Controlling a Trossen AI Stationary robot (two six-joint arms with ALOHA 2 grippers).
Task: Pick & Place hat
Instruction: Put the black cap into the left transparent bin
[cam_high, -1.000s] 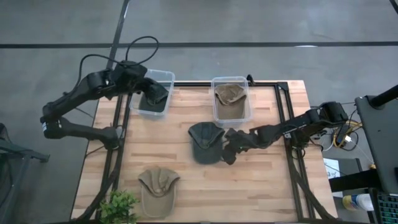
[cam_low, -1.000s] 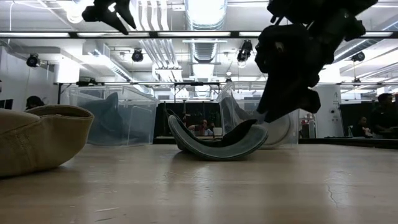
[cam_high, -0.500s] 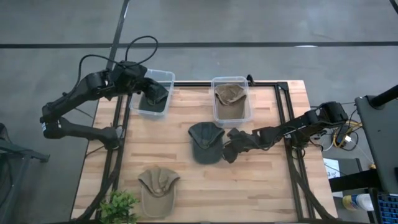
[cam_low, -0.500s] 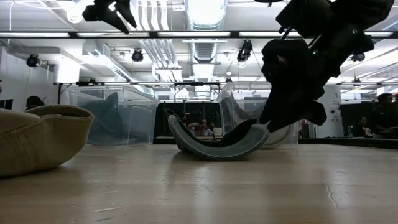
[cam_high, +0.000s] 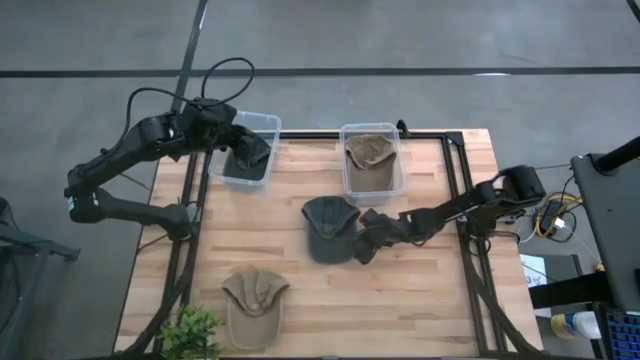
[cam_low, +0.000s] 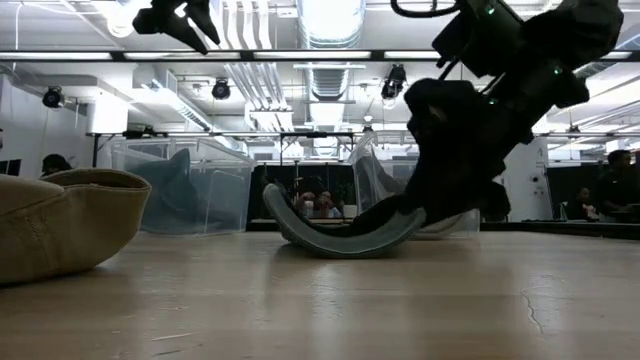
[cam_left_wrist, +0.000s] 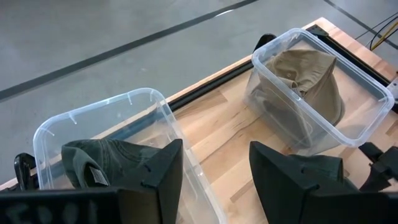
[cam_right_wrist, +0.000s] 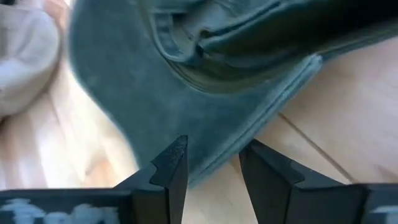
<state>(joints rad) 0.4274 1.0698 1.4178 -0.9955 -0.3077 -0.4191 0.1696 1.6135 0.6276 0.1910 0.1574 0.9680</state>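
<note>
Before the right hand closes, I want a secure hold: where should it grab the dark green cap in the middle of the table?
Grip the dark green cap by its upcurved brim edge, coming level from the right hand side.

no readable text, labels or signs

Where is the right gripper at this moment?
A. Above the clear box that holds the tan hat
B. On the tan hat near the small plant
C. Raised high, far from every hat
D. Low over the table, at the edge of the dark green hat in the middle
D: the right gripper is low at the edge of the dark green hat, its open fingers facing the brim.
</note>
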